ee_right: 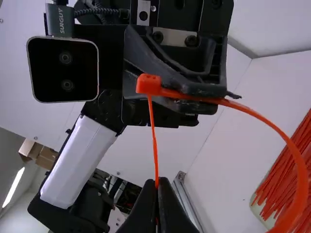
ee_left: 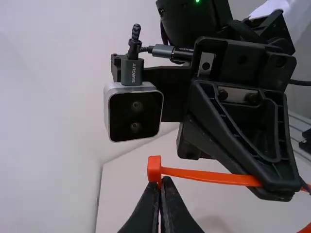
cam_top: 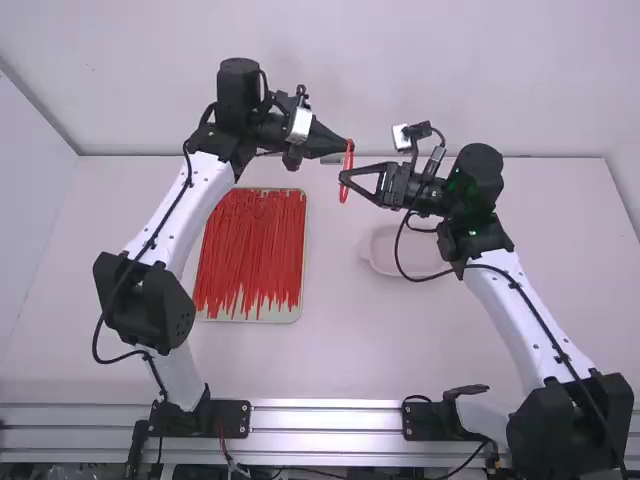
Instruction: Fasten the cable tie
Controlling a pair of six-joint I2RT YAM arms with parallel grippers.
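Orange-red cable tie (cam_top: 347, 168) hangs in the air as a small loop between my two claws, above the far part of the white table (cam_top: 400, 330). My left gripper (ee_left: 159, 187) has its fingers pressed fully together on the tie, just under the square head (ee_left: 154, 166). My right gripper (ee_right: 156, 187) is also closed tight and pinches the thin strap that goes up to the head. The two claws are very near each other, tip to tip. On the table under the left arm lies a flat tray (cam_top: 250, 318) with many spare red ties (cam_top: 250, 250). A white dish (cam_top: 378, 262) sits near the right arm.
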